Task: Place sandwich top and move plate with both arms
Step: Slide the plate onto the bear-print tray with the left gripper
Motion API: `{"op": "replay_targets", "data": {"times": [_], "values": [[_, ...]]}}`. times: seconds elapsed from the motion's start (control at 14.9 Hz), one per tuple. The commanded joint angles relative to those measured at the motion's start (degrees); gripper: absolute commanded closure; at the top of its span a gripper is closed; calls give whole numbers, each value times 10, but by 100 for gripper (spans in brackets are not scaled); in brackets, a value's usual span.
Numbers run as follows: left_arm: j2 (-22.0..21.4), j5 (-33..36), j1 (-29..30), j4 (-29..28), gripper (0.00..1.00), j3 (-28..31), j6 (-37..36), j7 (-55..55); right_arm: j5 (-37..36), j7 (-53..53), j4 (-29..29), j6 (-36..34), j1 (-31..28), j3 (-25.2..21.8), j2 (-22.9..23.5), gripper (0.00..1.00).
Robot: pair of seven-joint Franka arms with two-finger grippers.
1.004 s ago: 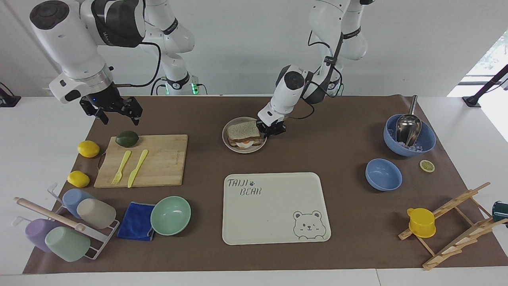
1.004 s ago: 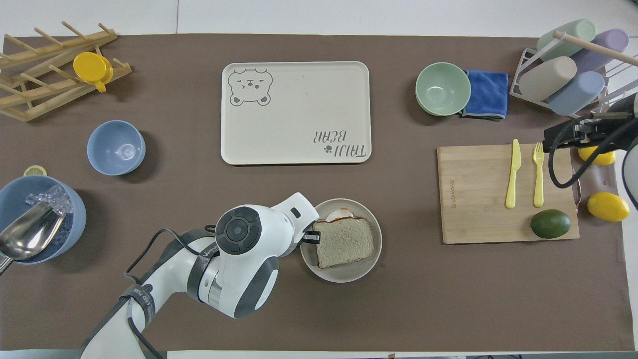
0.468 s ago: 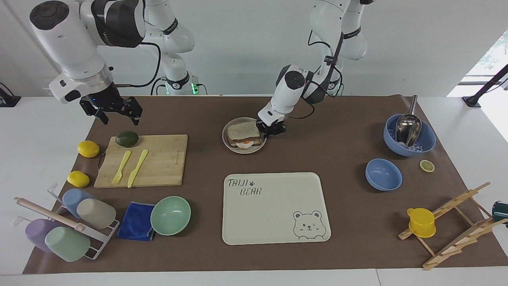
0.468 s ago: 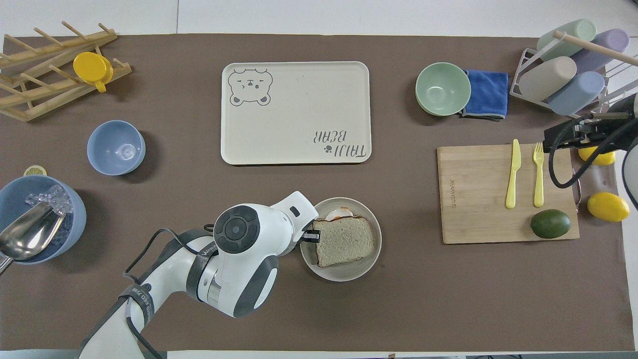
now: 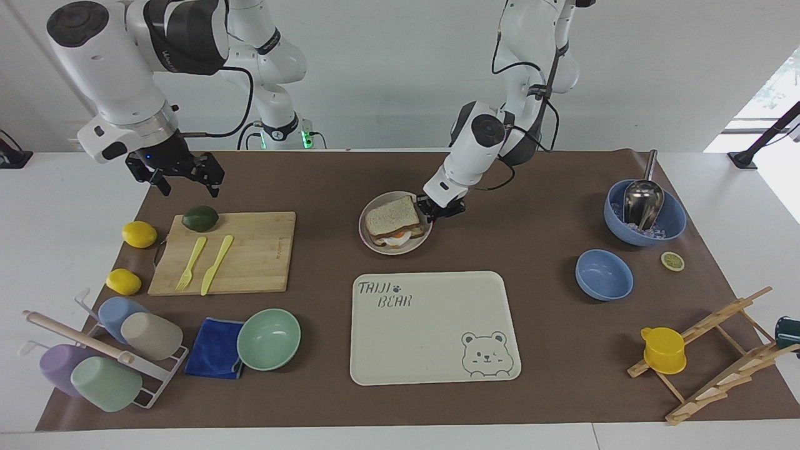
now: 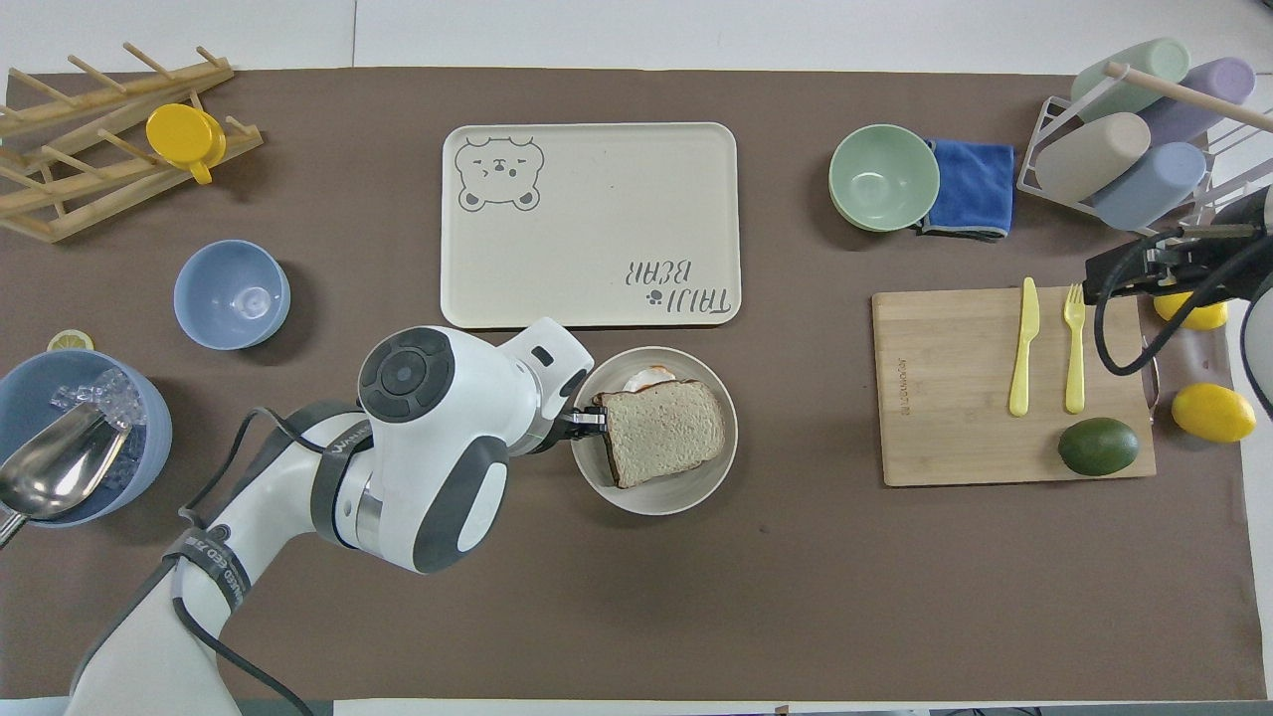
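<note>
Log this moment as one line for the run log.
left gripper: shut on plate rim | sandwich top: on sandwich | right gripper: open, waiting above cutting board

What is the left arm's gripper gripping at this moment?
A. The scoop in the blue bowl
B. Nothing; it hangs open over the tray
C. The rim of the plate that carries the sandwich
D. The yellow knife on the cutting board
C: the left gripper is shut on the rim of the plate at the edge toward the left arm's end, with the sandwich top lying on the stack.

Bright even light, soft short shadows, sharp focus, overexposed window at edge
</note>
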Motion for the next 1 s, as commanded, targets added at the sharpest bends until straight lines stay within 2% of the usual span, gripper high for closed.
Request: {"op": "replay_targets", "data": {"times": [0.0,0.33,0.54,0.94], "values": [[9,-30,36,72,100,0,-60,2,0,-6,-7,-1,-2,-1,-7,0],[66,-36,108,191,100,0,-109,0,0,-6,-7,-1,-2,-1,-7,0],[136,-33,132,296,100,3,-153,-4,0,-6,-7,-1,-2,-1,-7,0],[226,-26,148,376,100,6,-149,-4,1,-6,-7,-1,-2,-1,-7,0]]}}
